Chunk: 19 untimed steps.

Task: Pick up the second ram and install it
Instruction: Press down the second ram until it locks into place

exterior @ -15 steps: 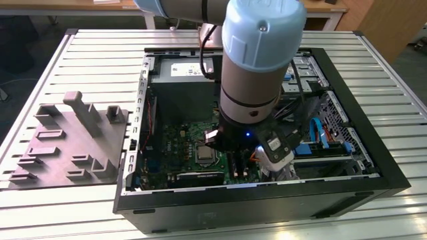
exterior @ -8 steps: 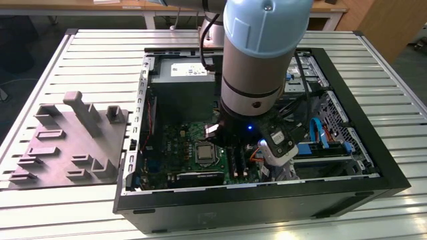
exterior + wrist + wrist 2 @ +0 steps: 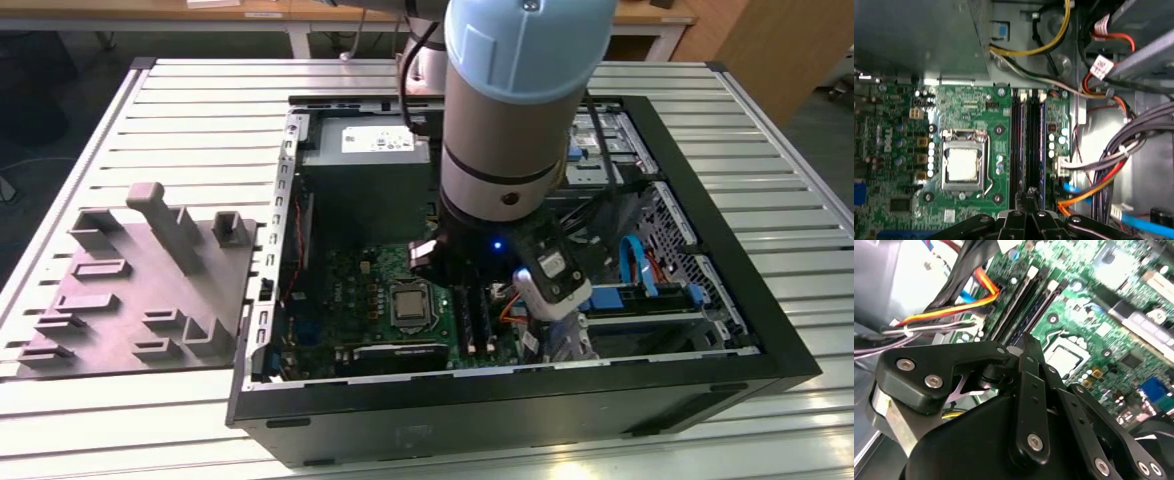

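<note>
The end effector (image 3: 1026, 347) is matt black plastic with bright metal screws. The worktop (image 3: 174, 110), upper left in the exterior view, is ribbed pale metal (dull sheen). The motherboard (image 3: 979, 115) looks glossy green.

second ram (image 3: 1041, 145) seated in motherboard slot

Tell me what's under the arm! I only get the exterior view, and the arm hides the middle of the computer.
Observer: In the first wrist view, the gripper hangs right over one end of the slots, beside the processor socket.
Operator: Is a ram in there?
Observer: A bluish strip lies along the slot nearest the cables. I can't tell if it's the second ram.
Operator: What cables?
Observer: Orange and blue ones, passing right beside the gripper.
</note>
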Tool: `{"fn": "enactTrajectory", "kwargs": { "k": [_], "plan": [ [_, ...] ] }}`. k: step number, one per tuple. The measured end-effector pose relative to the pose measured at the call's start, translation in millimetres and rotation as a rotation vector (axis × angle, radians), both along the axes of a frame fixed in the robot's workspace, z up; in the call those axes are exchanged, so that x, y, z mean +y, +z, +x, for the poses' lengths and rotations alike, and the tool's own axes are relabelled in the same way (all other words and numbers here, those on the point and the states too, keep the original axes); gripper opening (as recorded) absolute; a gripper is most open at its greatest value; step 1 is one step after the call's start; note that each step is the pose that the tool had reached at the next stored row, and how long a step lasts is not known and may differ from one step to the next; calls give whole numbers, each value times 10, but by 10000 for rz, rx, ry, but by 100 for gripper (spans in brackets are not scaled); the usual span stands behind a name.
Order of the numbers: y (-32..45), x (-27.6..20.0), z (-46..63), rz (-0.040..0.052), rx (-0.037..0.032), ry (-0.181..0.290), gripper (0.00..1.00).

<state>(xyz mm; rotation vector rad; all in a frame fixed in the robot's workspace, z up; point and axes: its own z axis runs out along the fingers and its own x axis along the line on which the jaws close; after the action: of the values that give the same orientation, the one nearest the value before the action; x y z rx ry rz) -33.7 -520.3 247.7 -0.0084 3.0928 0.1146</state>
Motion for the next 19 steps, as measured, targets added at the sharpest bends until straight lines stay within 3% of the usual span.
{"fn": "enactTrajectory", "kwargs": {
  "k": [6, 9, 19],
  "plan": [
    [-5, 199, 0, 2, -1, 0, 10],
    [-6, 268, 0, 2, -1, 0, 10],
    [102, 273, 0, 3, -1, 0, 10]
  ]
}}
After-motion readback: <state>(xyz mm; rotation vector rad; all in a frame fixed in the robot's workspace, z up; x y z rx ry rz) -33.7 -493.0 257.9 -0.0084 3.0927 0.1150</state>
